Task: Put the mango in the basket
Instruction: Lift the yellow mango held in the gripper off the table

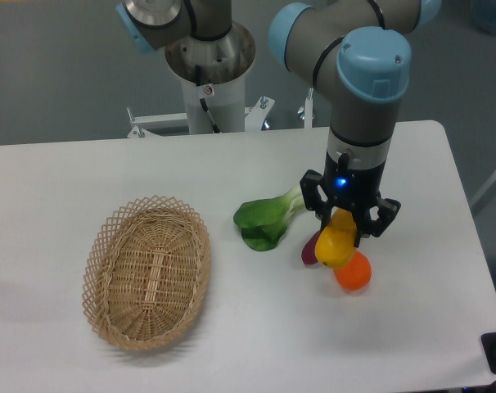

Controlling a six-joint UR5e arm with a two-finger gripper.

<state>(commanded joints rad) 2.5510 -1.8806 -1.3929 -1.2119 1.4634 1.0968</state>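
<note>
tool (344, 232) clamped on mango (336, 242) | smooth skin — slip risk | orange (353, 271) well below, clear of the mango | basket (147, 273) well apart

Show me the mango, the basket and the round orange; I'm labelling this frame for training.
mango (336, 242): fixed camera view, on its yellow lower body below the gripper fingers.
basket (109, 246): fixed camera view, on the left lattice rim.
round orange (354, 273): fixed camera view, on its exposed front face.
</note>
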